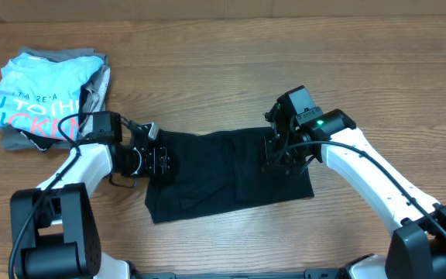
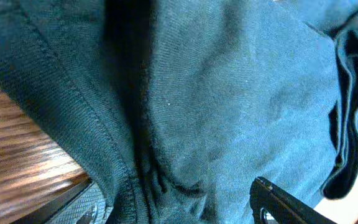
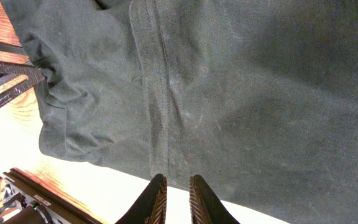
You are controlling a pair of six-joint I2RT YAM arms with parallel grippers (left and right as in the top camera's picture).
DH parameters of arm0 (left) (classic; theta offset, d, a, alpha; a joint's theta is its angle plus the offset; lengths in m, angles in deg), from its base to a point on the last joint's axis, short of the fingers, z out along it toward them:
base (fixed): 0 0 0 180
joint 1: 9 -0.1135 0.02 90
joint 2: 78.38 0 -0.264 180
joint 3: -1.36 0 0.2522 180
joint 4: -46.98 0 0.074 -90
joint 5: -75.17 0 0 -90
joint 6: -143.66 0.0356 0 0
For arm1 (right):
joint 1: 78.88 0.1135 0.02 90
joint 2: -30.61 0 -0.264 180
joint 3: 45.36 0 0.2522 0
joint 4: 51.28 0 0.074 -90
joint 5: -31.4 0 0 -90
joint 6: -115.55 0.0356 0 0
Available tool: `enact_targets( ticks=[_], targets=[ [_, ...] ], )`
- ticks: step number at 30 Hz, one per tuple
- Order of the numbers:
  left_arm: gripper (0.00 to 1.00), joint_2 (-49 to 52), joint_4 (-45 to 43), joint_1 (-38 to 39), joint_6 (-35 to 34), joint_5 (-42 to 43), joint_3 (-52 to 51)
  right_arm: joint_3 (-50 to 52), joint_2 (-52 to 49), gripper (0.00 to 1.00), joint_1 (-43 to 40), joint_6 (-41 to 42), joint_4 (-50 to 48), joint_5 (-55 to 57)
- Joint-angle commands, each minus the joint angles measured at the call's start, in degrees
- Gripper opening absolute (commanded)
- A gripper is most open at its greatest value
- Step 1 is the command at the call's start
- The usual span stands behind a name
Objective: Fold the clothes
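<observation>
The clothes, a black T-shirt (image 1: 231, 174), lie folded into a flat rectangle in the middle of the table. My left gripper (image 1: 161, 161) sits at the shirt's left edge. In the left wrist view its fingers stand wide apart (image 2: 176, 186), with a bunched fold of the shirt (image 2: 229, 93) between them. My right gripper (image 1: 279, 159) hovers over the shirt's right part. In the right wrist view its fingers (image 3: 176, 179) are almost together at the hem of the shirt (image 3: 229, 93), with only a narrow slit and nothing in it.
A light blue shirt with lettering (image 1: 41, 97) lies on grey folded garments (image 1: 99, 85) at the back left. The wooden table (image 1: 231, 62) stretches behind and around the black shirt.
</observation>
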Motion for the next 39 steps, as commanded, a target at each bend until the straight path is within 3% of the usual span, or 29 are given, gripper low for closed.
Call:
enact_targets(
  ticks=[1,6,9,20,25,31,37,39],
  targets=[
    [0.78,5.7,2.86,-2.16,-12.15,-24.17,-6.45,-0.81,0.39,0.17,-0.28,-1.68,0.72,0.13],
    [0.82,5.7,3.87,-7.96,-11.76,-22.08,-6.45,-0.79,0.39,0.17,-0.28,-1.73,1.05,0.15],
    [0.79,5.7,4.02,-8.33,-10.6,-20.63,-6.45,-0.79,0.39,0.17,-0.28,-1.7,0.46,0.15],
    [0.74,5.75,4.5,3.96,-7.32,-13.77,-7.39,-0.79,0.39,0.17,-0.28,-1.7,-0.17,0.15],
    [0.77,5.75,3.85,5.11,-8.61,-11.8,-8.48,-0.79,0.39,0.17,-0.28,-1.7,-0.5,0.15],
    [0.73,5.77,2.25,5.16,-8.59,-6.16,-8.48,-0.81,0.39,0.17,-0.28,-1.7,-0.37,0.15],
    [0.6,5.77,1.42,5.92,-6.93,-0.55,-8.55,-0.79,0.39,0.17,-0.28,-1.7,-0.35,0.15],
    [0.41,5.77,1.86,5.97,-6.93,-0.61,-8.55,-0.81,0.39,0.17,-0.28,-1.7,-0.33,0.17]
  ],
)
